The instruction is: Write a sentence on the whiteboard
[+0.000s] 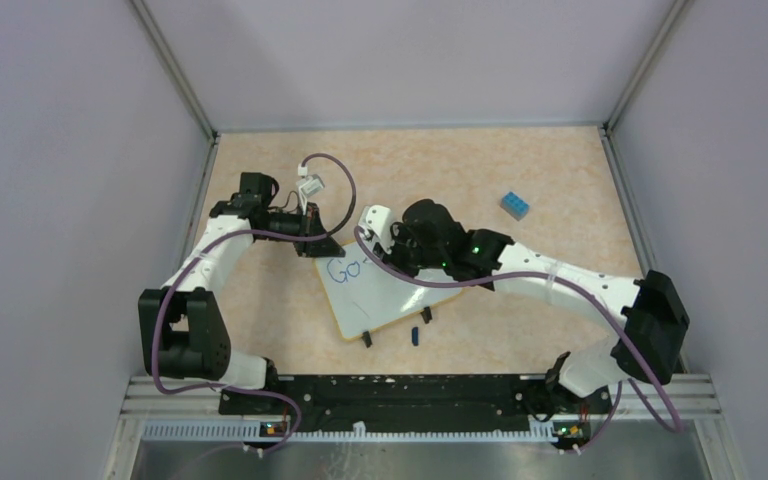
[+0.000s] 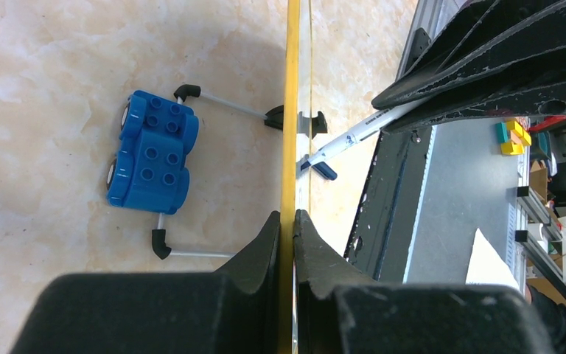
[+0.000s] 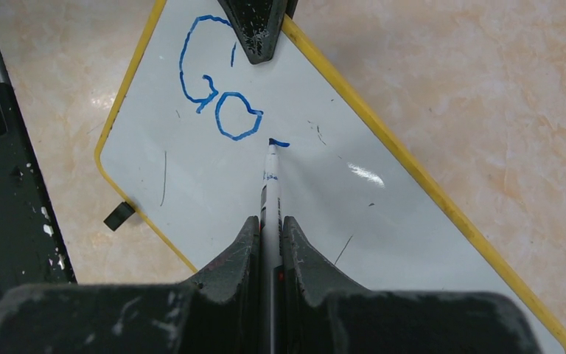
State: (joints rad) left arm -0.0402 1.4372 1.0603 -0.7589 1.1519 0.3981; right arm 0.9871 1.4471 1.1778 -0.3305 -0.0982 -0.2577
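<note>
The whiteboard (image 1: 372,300) lies tilted at mid-table, white with a yellow rim (image 2: 290,110). Blue lettering (image 3: 217,96) on it reads "Go", followed by a short fresh stroke. My left gripper (image 2: 287,217) is shut on the board's far rim, which sits edge-on between its fingers, and one of those fingers (image 3: 258,29) shows at the board's top edge. My right gripper (image 3: 270,221) is shut on a white marker (image 3: 270,184). The marker's blue tip touches the board just right of the "o". In the top view the right gripper (image 1: 392,250) hangs over the board's upper right part.
A blue toy block (image 1: 516,206) sits at the back right, also seen past the board as the blue block (image 2: 151,151). The board's black clip feet (image 1: 366,338) point toward the arm bases. A small blue cap (image 1: 414,334) lies near them. Grey walls enclose the table.
</note>
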